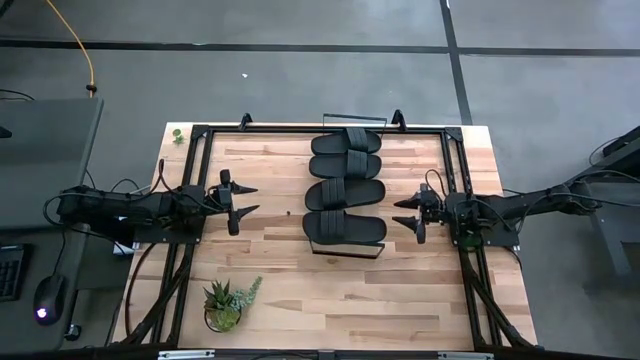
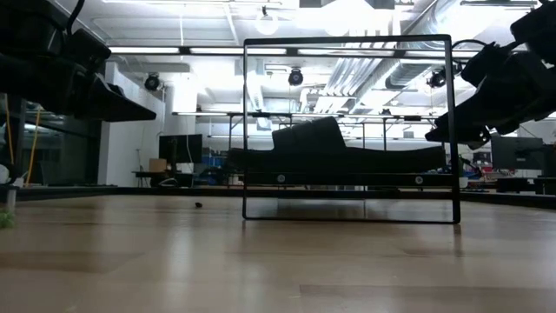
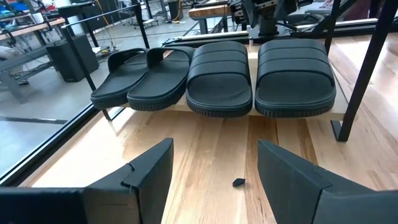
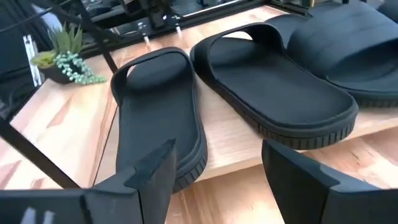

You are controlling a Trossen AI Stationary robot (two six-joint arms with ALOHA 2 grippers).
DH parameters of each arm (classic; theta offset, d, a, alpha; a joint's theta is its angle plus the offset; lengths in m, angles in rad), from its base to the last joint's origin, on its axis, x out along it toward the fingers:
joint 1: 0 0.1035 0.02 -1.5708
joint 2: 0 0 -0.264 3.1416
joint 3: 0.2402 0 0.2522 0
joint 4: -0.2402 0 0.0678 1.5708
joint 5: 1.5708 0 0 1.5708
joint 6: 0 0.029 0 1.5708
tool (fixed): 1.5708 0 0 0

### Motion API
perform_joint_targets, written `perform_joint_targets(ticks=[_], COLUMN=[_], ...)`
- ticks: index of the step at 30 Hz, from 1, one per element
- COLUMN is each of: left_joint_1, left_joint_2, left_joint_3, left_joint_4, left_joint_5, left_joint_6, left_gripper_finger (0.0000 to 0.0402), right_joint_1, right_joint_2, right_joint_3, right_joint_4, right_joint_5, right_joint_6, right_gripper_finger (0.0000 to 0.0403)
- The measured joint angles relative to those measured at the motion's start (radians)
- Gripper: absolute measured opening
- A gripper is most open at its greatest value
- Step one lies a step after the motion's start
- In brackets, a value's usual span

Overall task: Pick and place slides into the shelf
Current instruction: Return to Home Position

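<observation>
L gripper [image 1: 254,199]: fingers spread, nothing in them, just left of the shelf [image 4: 239,146]. R gripper [image 1: 397,213]: same, released & empty, just right of it. All four slides [image 1: 346,185] sit side by side on the shelf, so I read placing as done and homing in hand. Next: pull both arms clear of the shelf, no grasp needed. Arms lie low, level, pointing at the shelf.
</observation>
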Motion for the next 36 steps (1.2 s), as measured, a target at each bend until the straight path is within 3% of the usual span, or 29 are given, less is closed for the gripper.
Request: perform_joint_targets(ticks=[8,24,36], left_joint_1=[0.000,0.000,0.000], left_joint_2=[0.000,0.000,0.000], left_joint_3=[0.000,0.000,0.000], left_joint_4=[0.000,0.000,0.000], left_joint_5=[0.000,0.000,0.000], left_joint_6=[0.000,0.001,0.001], left_gripper_finger=[0.0216,0.0216,0.0216], right_joint_1=[0.000,0.000,0.000], right_joint_2=[0.000,0.000,0.000], right_joint_3=[0.000,0.001,0.001], right_joint_4=[-0.029,-0.033,-0.034], right_joint_5=[0.001,-0.008,-0.007], right_joint_6=[0.020,-0.001,0.009], right_gripper_finger=[0.0215,0.0081,0.0074])
